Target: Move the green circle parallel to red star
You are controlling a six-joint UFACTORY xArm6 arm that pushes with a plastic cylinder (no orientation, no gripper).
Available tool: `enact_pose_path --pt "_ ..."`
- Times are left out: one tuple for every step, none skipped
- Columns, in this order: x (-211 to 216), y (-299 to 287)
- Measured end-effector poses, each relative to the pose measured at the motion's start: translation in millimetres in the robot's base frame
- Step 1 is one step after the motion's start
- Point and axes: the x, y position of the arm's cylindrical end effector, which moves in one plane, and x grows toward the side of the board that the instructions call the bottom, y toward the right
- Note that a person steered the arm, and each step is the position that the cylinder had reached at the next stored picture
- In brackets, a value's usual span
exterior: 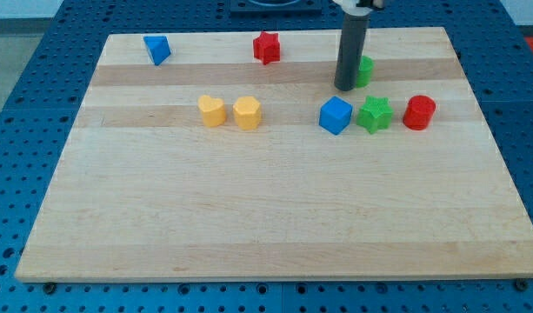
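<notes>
My tip [344, 88], a bare rod with no claw to open or close, touches the green circle [364, 69] from the view's left, still right of and slightly below the red star [266, 47]: alignment unfinished.

No text, label, brand, number or sign can be read anywhere in the camera view. No markings are shown on the wooden board [266, 217], and none are carried by the coloured blocks in the upper half of the frame. The dark rod in the upper right of the frame is likewise unmarked, as far as can be seen.
</notes>
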Motion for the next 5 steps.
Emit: enact_pose_path --pt "-7.0 11.7" --pt "-9.2 24.6" --pt "-17.5 34.8" --pt "-27.8 40.8" --pt "-38.7 44.0"
